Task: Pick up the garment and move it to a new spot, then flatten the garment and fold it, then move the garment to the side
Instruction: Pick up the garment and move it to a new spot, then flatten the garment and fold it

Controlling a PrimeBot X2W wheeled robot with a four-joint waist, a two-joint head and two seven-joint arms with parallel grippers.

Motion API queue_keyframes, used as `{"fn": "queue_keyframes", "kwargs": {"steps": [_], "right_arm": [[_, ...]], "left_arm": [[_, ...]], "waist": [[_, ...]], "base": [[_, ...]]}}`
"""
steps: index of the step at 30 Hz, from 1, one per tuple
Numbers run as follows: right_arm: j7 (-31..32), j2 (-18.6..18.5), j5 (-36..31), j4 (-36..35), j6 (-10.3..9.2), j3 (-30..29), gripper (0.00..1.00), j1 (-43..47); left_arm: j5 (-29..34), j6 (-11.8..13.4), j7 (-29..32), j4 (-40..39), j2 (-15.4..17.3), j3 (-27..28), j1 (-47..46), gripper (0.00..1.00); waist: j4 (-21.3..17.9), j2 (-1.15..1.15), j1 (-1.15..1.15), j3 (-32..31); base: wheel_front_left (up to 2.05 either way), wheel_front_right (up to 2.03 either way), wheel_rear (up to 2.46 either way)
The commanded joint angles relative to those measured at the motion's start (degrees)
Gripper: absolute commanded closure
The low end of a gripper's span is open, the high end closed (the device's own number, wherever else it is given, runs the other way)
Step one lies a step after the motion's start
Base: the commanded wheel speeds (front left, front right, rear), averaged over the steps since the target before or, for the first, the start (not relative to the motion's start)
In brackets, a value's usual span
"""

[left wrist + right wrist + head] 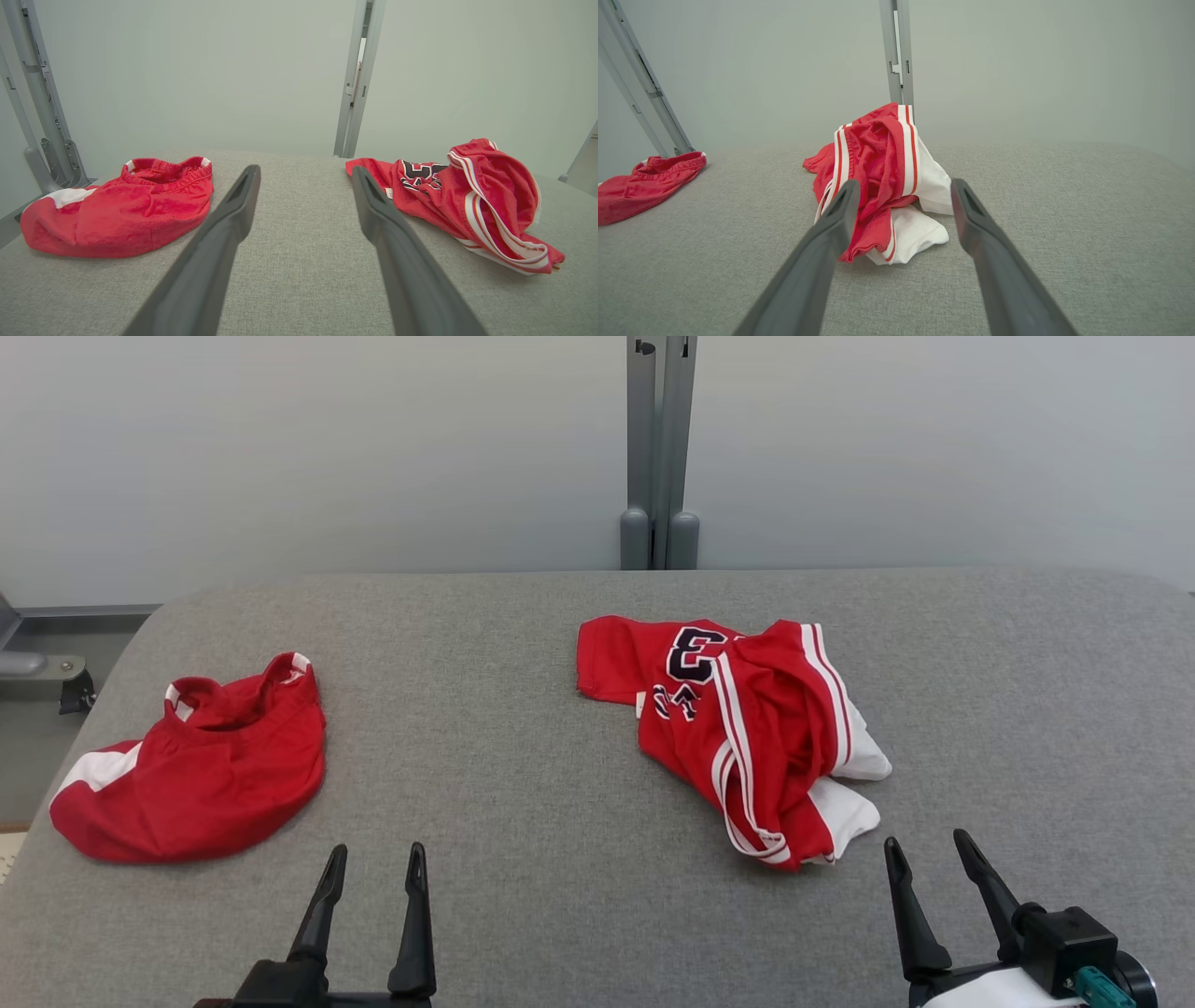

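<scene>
Head view: a crumpled red jersey (738, 737) lies on the grey fabric-covered bench (523, 896), right of centre and toward the far half. It is bunched up, with a dark number 3 showing on its upper left part, white-and-red striped trim running down its middle and right side, and white fabric sticking out at its lower right edge. A pair of red shorts (196, 765) with a white patch rests well apart from it near the bench's left edge, waistband toward the back. Behind the bench a grey post (658, 448) stands against a pale wall (280, 448).

The left tool (373, 849) sits at the lower left with its two dark fingers apart and nothing between them, above bare bench between the two garments. The right tool (926, 842) sits at the lower right, fingers likewise spread and empty, just beside the jersey's lower right corner but not touching it.

In the left wrist view the left tool (304, 169) points at the open bench, shorts (121, 214) on one side and jersey (486, 196) on the other. In the right wrist view the right tool (904, 183) points straight at the jersey (878, 158), whose white part lies nearest the fingertips.
</scene>
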Motion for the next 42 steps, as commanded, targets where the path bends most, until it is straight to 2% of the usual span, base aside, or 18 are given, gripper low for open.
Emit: {"fn": "queue_keyframes", "kwargs": {"steps": [1,30,36,42], "right_arm": [[-0.01,-0.13,-0.05,-0.20,-0.06,-0.15,0.00,0.10],[-0.01,-0.13,-0.04,-0.29,-0.06,-0.17,0.00,-0.14],[-0.01,-0.14,0.43,-0.89,-0.06,-1.17,0.00,-0.40],[-0.01,-0.12,-0.47,-1.26,-0.06,-1.58,0.00,-2.11]], "left_arm": [[0.14,0.28,-0.04,-0.19,-0.01,0.02,0.20,0.00],[0.43,-0.14,-0.03,0.64,0.00,-0.81,0.43,0.00],[-0.12,-2.96,-0.03,2.89,0.01,-4.07,-2.25,0.00],[-1.89,-6.54,-0.03,10.89,0.06,-12.68,-9.16,0.00]], "waist": [[0.03,0.00,0.00,0.09],[0.03,0.00,0.00,0.42],[-0.48,0.00,0.00,1.60],[-2.05,0.00,0.00,4.19]], "base": [[0.00,0.00,0.00],[0.00,0.00,0.00],[0.00,0.00,0.00],[0.00,0.00,0.00]]}}
